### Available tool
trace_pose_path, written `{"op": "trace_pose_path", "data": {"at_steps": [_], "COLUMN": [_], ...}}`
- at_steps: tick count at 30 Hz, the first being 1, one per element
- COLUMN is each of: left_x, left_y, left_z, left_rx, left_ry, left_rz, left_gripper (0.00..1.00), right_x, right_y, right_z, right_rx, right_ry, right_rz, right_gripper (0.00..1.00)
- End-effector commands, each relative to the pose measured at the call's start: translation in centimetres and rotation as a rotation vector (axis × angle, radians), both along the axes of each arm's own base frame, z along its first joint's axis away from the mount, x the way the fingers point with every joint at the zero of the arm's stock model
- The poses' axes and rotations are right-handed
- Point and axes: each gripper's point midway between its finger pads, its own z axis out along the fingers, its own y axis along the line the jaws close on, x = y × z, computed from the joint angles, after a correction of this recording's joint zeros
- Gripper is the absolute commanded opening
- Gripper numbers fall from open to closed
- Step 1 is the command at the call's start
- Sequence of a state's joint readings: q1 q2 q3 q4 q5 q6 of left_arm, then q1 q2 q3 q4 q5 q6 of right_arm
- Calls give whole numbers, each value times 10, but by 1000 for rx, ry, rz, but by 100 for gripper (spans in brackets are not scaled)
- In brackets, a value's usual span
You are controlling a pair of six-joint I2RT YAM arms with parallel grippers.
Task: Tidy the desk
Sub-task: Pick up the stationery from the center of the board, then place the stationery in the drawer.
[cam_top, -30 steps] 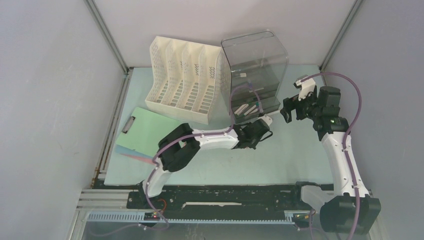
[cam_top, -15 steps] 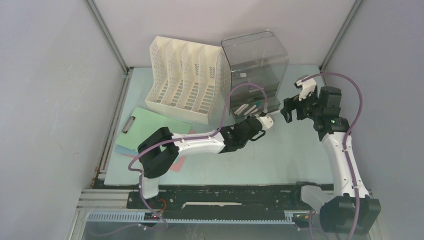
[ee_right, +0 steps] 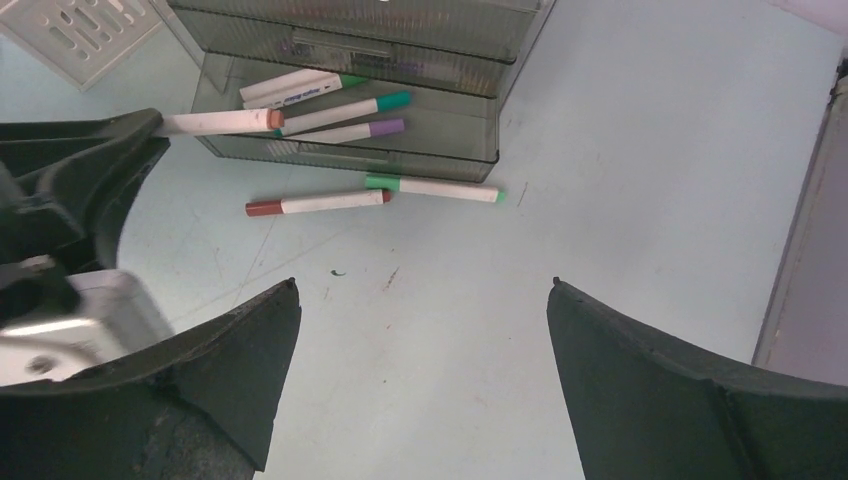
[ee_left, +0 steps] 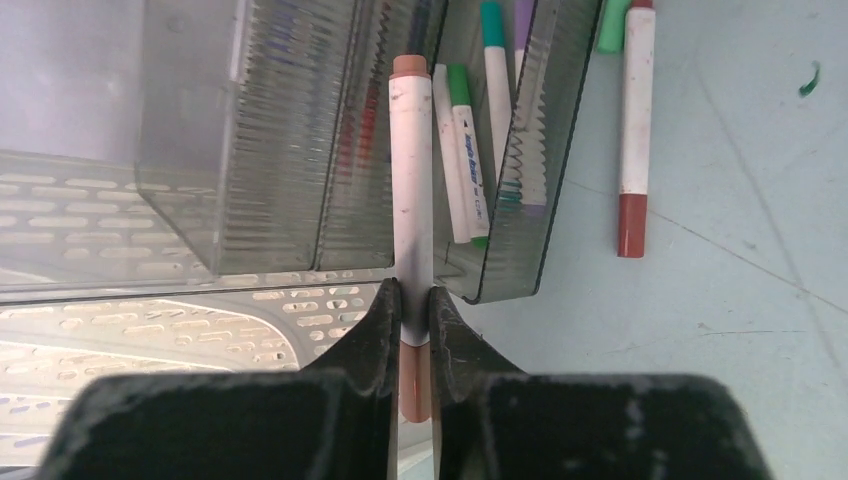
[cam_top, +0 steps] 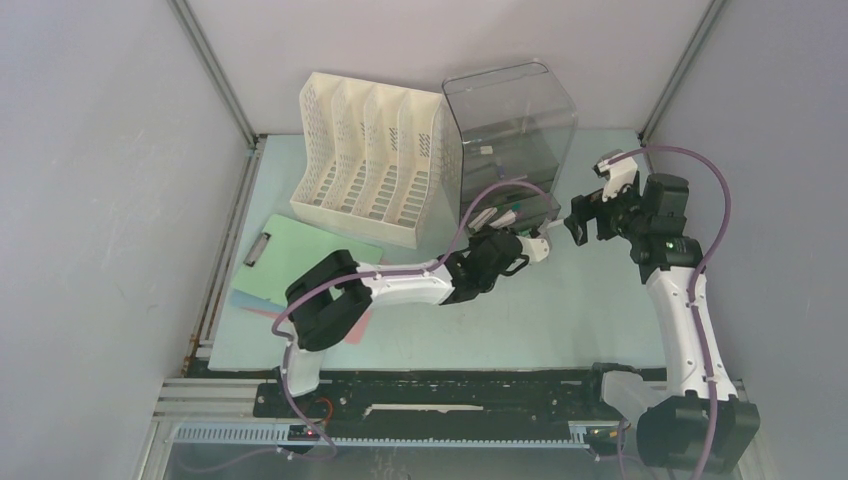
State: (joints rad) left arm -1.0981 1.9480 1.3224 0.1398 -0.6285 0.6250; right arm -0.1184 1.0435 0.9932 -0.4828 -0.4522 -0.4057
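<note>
1. The desk [cam_top: 580,320], a smooth matte mint-green slab, lies beneath both arms, between grey walls.
2. The left gripper [ee_left: 411,295] is clenched on a white, brown-capped marker [ee_left: 411,170], whose far end is at the edge of the ribbed smoky-plastic drawer [ee_left: 520,150].
3. The right gripper [ee_right: 422,290] hangs spread wide, holding nothing.
4. The wrist views show a brown-ended marker [ee_right: 318,203] and a green-capped marker [ee_right: 435,187] loose on the desk. All the views show the perforated cream file rack [cam_top: 370,160], but only the top view the green clipboard [cam_top: 300,255].

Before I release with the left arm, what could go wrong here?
The white brown-capped marker in the left gripper sits at one side of the smoky plastic drawer; released, it may catch the rim and roll out. Pinched near its rear end, it might tip. The red-capped marker and green-capped marker loose on the mint-green desk could get knocked.
</note>
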Motion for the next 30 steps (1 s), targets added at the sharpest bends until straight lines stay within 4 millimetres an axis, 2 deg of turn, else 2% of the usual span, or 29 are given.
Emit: {"op": "trace_pose_path", "data": {"at_steps": [1, 11, 16, 19, 23, 26, 30], "left_x": [23, 43, 53, 59, 65, 64, 56], "left_y": [-2, -7, -6, -4, -3, -3, -1], "left_z": [14, -4, -9, -11, -10, -4, 13], "left_rx": [-4, 8, 4, 6, 4, -15, -87], "left_ry": [-52, 44, 77, 75, 67, 69, 92], "left_rz": [3, -66, -68, -50, -29, -19, -11], "left_gripper": [0, 2, 10, 24, 31, 35, 42], "right_x": [-2, -2, -2, -2, -1, -2, -4], "right_y": [0, -1, 0, -1, -1, -2, 0], "right_z": [10, 11, 10, 8, 8, 10, 11], "right_rx": [-1, -2, -2, -3, -5, -9, -3], "right_ry": [-39, -39, -36, -32, -32, -39, -41], "right_rz": [7, 5, 6, 6, 3, 1, 13], "right_gripper": [100, 100, 100, 100, 100, 100, 100]}}
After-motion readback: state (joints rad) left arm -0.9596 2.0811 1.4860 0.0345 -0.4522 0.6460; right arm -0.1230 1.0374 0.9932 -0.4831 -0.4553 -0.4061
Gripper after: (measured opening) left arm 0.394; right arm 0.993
